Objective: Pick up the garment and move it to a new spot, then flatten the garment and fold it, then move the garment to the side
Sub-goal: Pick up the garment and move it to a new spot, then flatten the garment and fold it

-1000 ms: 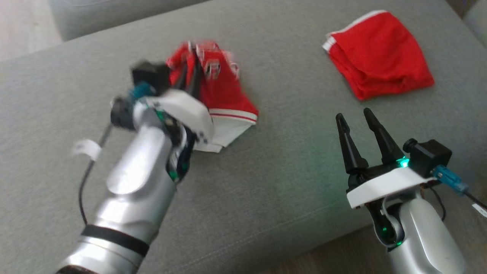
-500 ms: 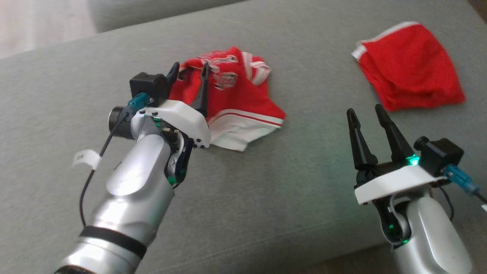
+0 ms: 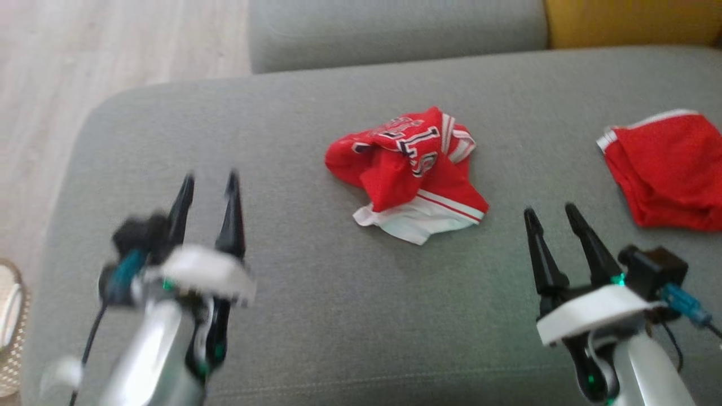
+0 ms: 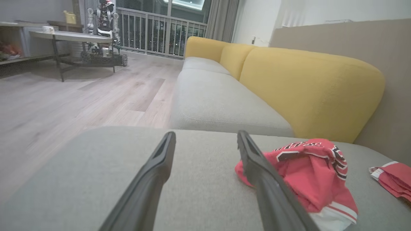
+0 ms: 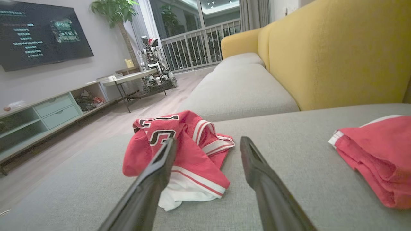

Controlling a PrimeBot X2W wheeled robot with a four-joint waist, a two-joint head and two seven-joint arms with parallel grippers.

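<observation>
The garment, a red jersey with black-and-white lettering and a white hem, lies crumpled near the middle of the grey cushion, well apart from both grippers. Its lettering is folded over and unreadable, the left gripper is blurred, and a second red cloth is cut off at the right. The left gripper and the right gripper hold their fingers wide on nothing; bare cushion surrounds the heap, its left edge meeting wood floor.

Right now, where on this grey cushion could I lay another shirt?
Widest bare patch: between the left edge of the cushion and the crumpled jersey. The front strip below the jersey is bare too. Crowded at right, between the jersey and the folded red garment.
</observation>
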